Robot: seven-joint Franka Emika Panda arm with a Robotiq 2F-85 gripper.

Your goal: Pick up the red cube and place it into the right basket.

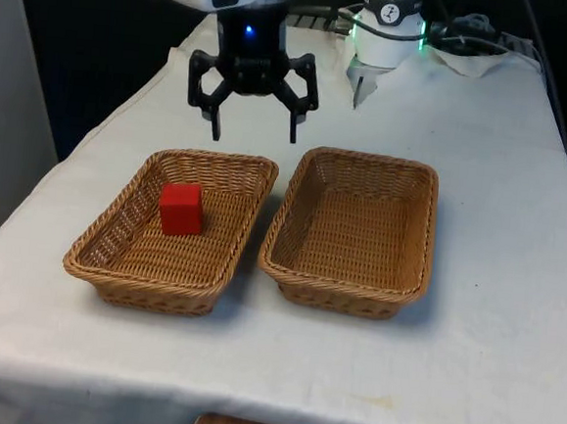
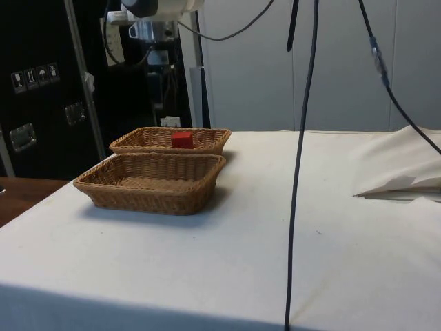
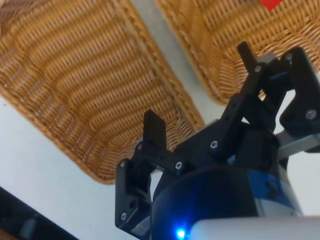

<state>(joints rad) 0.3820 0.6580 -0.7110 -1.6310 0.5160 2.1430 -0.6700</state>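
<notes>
A white cloth covers the worktop, lying smooth around the baskets and rumpled into folds near the far end. Black curtains hang behind it in the front view; in the side view dark cabinets and a pale wall stand behind, and black cables hang down across the picture.

Two rectangular woven wicker baskets sit side by side, just apart, long axes running away from the front camera. The small red cube rests flat on the floor of the wicker basket at the front view's left, nearer that basket's far end, one face turned roughly toward the front camera and slightly skewed to the basket's walls. As a cube it has no long axis. In the side view it shows in the farther basket. The wicker basket at the front view's right holds nothing.

The black two-finger gripper hangs above the gap between the two baskets, pointing down, its jaws spread wide and holding nothing.
</notes>
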